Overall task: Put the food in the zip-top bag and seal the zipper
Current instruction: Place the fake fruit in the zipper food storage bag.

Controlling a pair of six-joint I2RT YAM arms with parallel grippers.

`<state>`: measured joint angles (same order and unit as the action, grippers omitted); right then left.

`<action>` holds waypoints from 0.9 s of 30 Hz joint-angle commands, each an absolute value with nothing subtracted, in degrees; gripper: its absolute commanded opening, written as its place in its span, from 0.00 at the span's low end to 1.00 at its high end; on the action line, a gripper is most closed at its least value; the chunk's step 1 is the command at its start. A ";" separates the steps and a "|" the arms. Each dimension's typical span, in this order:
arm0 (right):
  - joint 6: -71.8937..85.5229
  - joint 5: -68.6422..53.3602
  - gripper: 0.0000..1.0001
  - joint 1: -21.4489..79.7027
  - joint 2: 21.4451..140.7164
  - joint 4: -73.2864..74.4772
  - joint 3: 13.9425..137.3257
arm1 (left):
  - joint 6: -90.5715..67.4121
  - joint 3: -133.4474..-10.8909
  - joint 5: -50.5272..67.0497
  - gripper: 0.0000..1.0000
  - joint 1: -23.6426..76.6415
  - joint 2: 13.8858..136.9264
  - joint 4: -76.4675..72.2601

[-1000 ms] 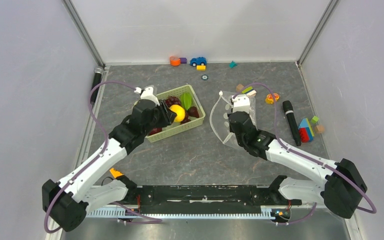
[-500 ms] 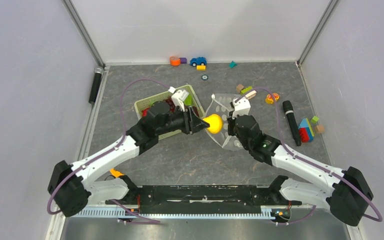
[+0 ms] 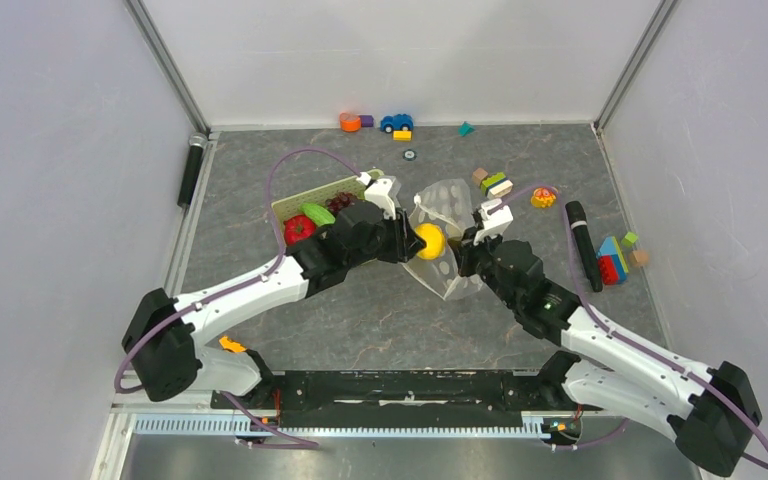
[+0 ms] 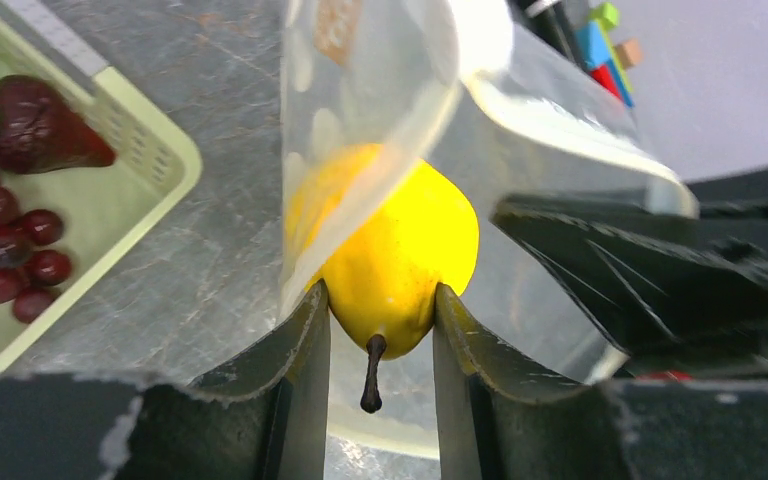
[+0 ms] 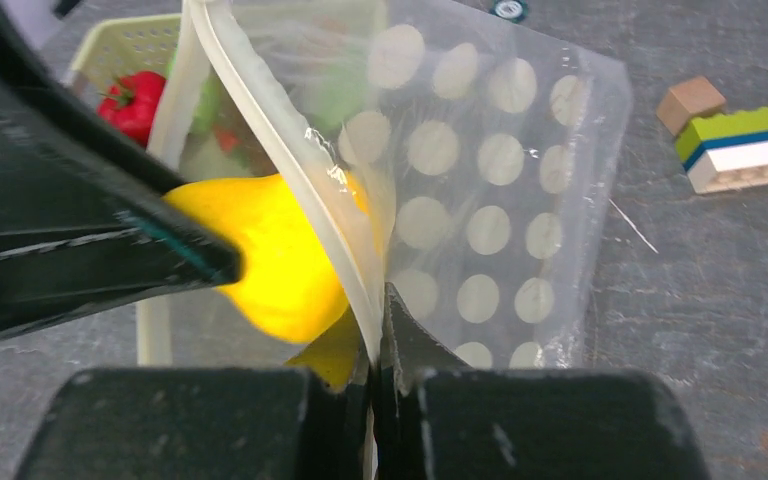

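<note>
My left gripper is shut on a yellow toy pear, stem toward the wrist. The pear sits at the open mouth of the dotted zip-top bag, partly behind its clear wall. My right gripper is shut on the bag's zipper strip and holds that edge lifted. The rest of the food lies in the pale green basket: a red piece, a green cucumber and a purple grape bunch.
A black cylinder lies right of the bag and another by the left wall. Coloured blocks sit at the right, a green-and-white block behind the bag, and a blue car by the back wall.
My left arm carried the pear from the basket rightward into the bag's mouth. My right gripper raised the bag's edge and shifted slightly left.
</note>
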<state>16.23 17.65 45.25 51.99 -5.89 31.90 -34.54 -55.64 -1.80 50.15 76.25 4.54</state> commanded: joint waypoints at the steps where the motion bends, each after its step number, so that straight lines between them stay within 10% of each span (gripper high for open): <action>1: 16.23 11.15 0.05 45.18 48.68 -11.18 30.61 | -32.97 -59.44 -11.24 0.02 51.06 78.05 6.58; 16: 21.80 18.62 0.05 45.21 46.43 -11.15 29.21 | -37.21 -63.75 -1.72 0.03 53.23 86.70 -2.03; 23: 22.71 19.91 0.04 45.18 45.22 -11.01 28.75 | -37.71 -62.94 -1.16 0.67 53.60 86.69 -1.52; 27: 23.14 23.43 0.04 45.18 45.81 -10.12 28.98 | -36.97 -62.20 -0.27 0.85 53.61 84.55 -1.41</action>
<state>21.87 19.51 45.19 45.87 -9.52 28.99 -36.40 -62.41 -2.35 53.19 87.33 1.52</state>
